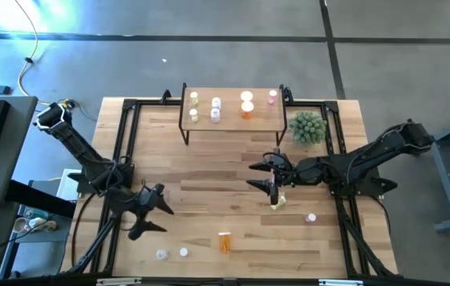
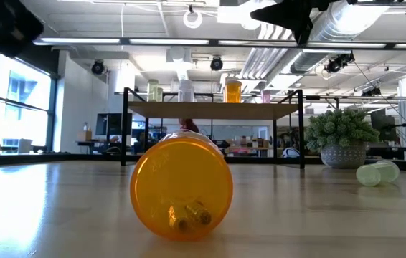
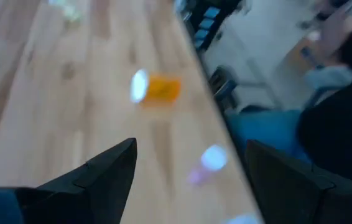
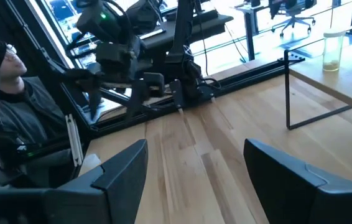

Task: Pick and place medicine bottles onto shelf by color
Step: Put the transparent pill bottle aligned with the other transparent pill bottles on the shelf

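The shelf (image 1: 233, 119) stands at the table's far middle with several small bottles on its top. On the table lie an orange bottle (image 1: 224, 241) on its side, two pale bottles (image 1: 184, 252) near the front edge, a yellow-green bottle (image 1: 277, 201) on its side and a pink one (image 1: 311, 217). My left gripper (image 1: 165, 220) hovers open at the near left, facing the orange bottle (image 3: 156, 88) and a pale bottle (image 3: 208, 163). My right gripper (image 1: 252, 175) hangs open above the table's middle, close to the yellow-green bottle, nothing between its fingers (image 4: 194, 168).
A green spiky plant (image 1: 308, 127) in a pot stands right of the shelf. Black frame rails (image 1: 122, 159) run along the table's left and right sides. A seated person (image 4: 8, 124) is beyond the table's front edge. Bare wood lies between the shelf and the orange bottle.
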Controlling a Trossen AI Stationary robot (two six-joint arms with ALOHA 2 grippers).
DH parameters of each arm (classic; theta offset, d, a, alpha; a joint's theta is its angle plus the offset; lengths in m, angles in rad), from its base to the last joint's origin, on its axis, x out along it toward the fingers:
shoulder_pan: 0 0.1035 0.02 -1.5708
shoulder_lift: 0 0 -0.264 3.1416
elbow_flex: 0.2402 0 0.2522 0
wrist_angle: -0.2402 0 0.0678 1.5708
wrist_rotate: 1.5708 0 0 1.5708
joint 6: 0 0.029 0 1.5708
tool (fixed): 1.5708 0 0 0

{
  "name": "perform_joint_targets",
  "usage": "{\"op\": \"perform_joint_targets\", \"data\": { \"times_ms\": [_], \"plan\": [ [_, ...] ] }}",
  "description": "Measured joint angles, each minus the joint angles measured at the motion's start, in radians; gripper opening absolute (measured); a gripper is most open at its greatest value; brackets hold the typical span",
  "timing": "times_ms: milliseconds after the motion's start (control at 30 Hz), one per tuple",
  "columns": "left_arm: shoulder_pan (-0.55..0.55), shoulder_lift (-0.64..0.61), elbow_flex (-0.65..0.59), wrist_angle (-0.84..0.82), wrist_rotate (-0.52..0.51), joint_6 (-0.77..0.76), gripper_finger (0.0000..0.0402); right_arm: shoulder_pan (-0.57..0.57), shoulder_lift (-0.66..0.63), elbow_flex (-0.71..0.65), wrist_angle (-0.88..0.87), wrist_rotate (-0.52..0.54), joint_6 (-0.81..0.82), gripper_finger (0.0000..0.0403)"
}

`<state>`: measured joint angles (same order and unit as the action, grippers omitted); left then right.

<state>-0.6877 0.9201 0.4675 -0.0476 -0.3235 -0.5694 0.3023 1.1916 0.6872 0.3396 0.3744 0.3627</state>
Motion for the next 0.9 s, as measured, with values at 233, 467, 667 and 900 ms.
{"op": "perform_joint_targets", "data": {
  "times_ms": [233, 467, 667, 900],
  "plan": [
    [-0.072, 0.032, 0.003, 0.317, -0.021, 0.206, 0.0291, 0.000, 0.000, 0.001, -0.006, 0.000, 0.004, 0.0257],
    [-0.110, 0.032, 0.144, 0.170, -0.030, 0.382, 0.0291, 0.007, 0.000, 0.002, -0.020, 0.000, 0.103, 0.0257],
    [-0.151, 0.048, 0.271, -0.142, -0.113, 0.314, 0.0291, 0.030, 0.000, 0.002, -0.032, -0.001, 0.109, 0.0257],
    [-0.222, 0.145, 0.276, -0.251, -0.181, 0.124, 0.0291, 0.055, 0.001, 0.002, -0.058, 0.062, 0.109, 0.0257]
  ]
}}
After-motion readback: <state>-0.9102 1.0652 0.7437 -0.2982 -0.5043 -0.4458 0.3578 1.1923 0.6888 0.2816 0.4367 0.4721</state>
